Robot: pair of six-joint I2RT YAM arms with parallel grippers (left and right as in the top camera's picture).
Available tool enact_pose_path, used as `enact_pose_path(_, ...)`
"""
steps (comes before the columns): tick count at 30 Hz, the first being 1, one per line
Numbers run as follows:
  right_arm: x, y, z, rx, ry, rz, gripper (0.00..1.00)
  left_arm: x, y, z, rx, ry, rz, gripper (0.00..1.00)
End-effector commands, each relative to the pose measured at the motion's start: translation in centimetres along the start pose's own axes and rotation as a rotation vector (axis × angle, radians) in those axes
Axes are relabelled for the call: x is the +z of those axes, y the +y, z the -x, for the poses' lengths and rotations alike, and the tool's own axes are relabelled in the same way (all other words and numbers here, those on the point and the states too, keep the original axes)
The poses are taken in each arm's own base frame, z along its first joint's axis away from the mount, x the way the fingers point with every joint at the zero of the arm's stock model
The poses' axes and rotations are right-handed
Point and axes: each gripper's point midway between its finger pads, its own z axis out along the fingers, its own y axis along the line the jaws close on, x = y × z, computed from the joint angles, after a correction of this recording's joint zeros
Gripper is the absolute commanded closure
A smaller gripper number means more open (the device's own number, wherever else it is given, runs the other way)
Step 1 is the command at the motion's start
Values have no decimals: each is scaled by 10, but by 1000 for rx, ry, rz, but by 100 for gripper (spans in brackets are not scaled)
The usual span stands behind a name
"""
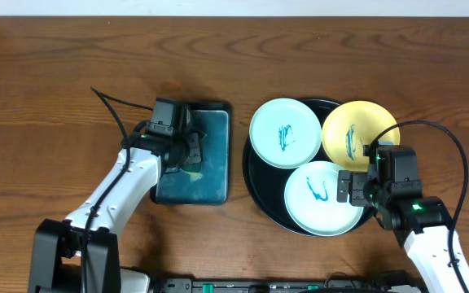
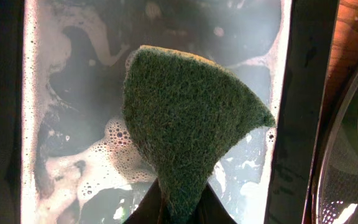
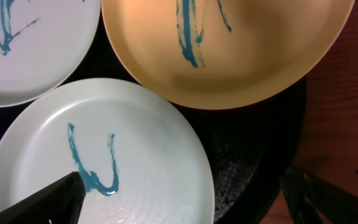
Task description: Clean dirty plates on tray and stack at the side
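Note:
Three plates lie on the round black tray (image 1: pixel 255 185), each marked with teal scribbles: a pale one at the back left (image 1: pixel 285 133), a yellow one at the back right (image 1: pixel 358 133) and a pale one in front (image 1: pixel 322 199). My right gripper (image 1: pixel 357 189) is open, its jaws straddling the right rim of the front pale plate (image 3: pixel 104 162), one finger (image 3: pixel 48 199) over its face and the other beyond the tray's edge. The yellow plate (image 3: pixel 229 50) lies just ahead. My left gripper (image 2: pixel 182 208) is shut on a green scouring sponge (image 2: pixel 188 118), held over soapy water.
A rectangular teal tray (image 1: pixel 210 183) with foamy water (image 2: pixel 73 143) sits left of the black tray; its right wall (image 2: pixel 303 93) stands close to the black tray's rim (image 2: pixel 331 180). Brown wooden table (image 1: pixel 47 89) stretches around both.

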Motion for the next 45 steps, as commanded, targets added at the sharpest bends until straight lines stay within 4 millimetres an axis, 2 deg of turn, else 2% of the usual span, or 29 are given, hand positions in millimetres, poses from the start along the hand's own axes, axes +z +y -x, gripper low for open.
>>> enact_pose_path(1, -4, 0, 8, -10, -21, -6, 1, -1, 0, -3, -5, 6, -5, 92)
enact_pose_path(9, -4, 0, 8, -10, -21, -6, 1, 0, 0, -4, -6, 9, -3, 87)
enact_pose_path(15, -4, 0, 8, -10, -21, -6, 1, 14, 6, -13, -12, 59, 17, 83)
enact_pose_path(20, -4, 0, 8, -10, -20, -6, 1, 30, 13, -21, -14, 105, 49, 60)
enact_pose_path(25, -4, 0, 8, -10, -21, -6, 1, 32, 19, -18, -13, 93, 82, 51)
enact_pose_path(32, -4, 0, 8, -10, -20, -6, 1, 31, 18, -16, -12, 89, 80, 51)
enact_pose_path(37, -4, 0, 8, -10, -20, -6, 1, 31, 18, -16, -12, 89, 79, 63)
enact_pose_path(45, -4, 0, 8, -10, -21, -6, 1, 32, 18, -18, -11, 97, 80, 68)
